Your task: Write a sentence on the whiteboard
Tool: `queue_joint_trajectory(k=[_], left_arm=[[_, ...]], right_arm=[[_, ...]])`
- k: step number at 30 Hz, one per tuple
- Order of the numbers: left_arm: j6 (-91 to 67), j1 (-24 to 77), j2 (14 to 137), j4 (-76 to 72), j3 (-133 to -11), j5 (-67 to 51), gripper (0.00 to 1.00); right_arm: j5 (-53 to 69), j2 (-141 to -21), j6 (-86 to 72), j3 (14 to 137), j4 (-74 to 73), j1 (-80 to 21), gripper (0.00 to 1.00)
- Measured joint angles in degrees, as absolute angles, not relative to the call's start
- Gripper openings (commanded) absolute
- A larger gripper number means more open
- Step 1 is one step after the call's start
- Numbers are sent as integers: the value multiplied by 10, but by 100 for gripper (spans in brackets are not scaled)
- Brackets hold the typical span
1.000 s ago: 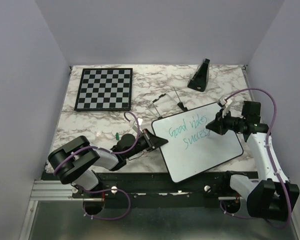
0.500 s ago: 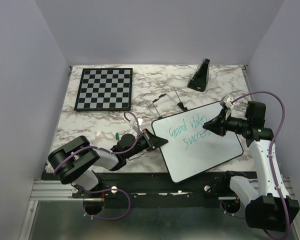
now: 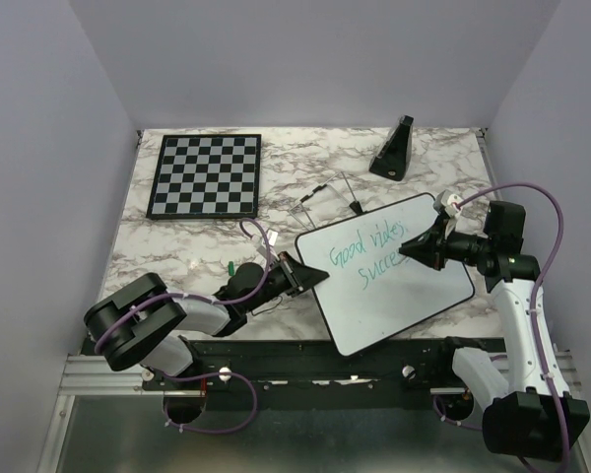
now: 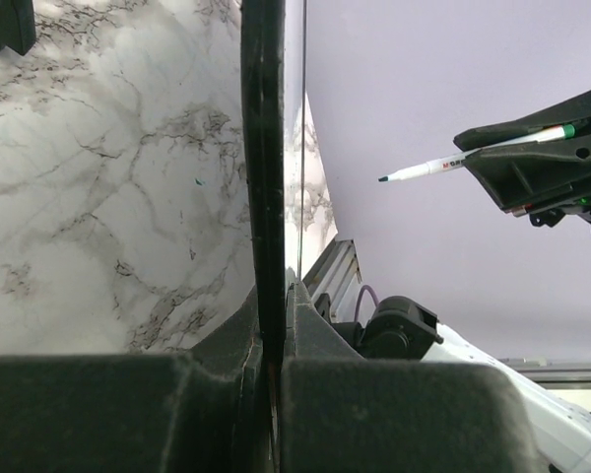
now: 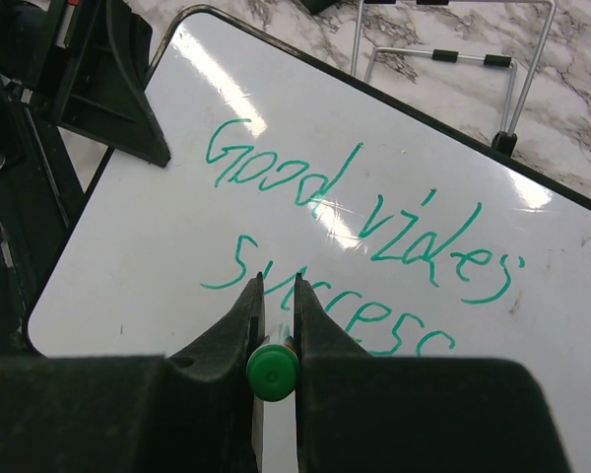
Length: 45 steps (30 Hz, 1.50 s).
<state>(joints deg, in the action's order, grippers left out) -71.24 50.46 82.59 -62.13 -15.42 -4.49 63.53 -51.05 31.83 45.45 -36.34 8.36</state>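
1. On the marble worktop (image 3: 167, 241), seen from above, the whiteboard (image 3: 404, 301) sits at centre-right, turned at a slant. The green sentence (image 3: 369, 254) shows as two lines on its upper half: "Good vibes" over "Success". The left fingers (image 3: 313, 276) are closed on its left edge. The right fingers (image 3: 414, 248) hang over the end of the second line. A chessboard (image 3: 205, 174) lies at far left, and a wire stand (image 3: 330, 197) is just beyond the whiteboard.
2. From the left wrist, the fingers pinch the whiteboard's black rim, which is seen edge-on. A marker (image 4: 443, 165) juts from the right fingers, its tip apart from the whiteboard.
3. From the right wrist, the fingers are clamped tight on the marker's green end, above the word "Success".
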Motion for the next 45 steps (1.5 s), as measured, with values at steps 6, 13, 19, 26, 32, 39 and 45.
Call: queue_joint_trajectory(k=[6,13,19,26,32,39,45], left_arm=[[-710,493,808,-602,-154,-41,0],[-703,472,784,-585,-154,-33,0],[-695,467,765,-569,-152,-27,0],[-688,466,744,-559,-144,-23,0],[-688,466,742,-555,-141,-20,0],[-688,466,742,-555,-140,-20,0],[-688,466,742,-554,-140,-20,0]], right_arm=[[640,-509,327,455,-366,84,1],[645,-509,336,455,-371,84,1],[658,-509,351,455,-382,84,1],[683,-522,382,455,-407,84,1],[700,-529,417,455,-434,84,0],[702,-534,435,454,-438,75,1],[702,-532,435,450,-438,60,1]])
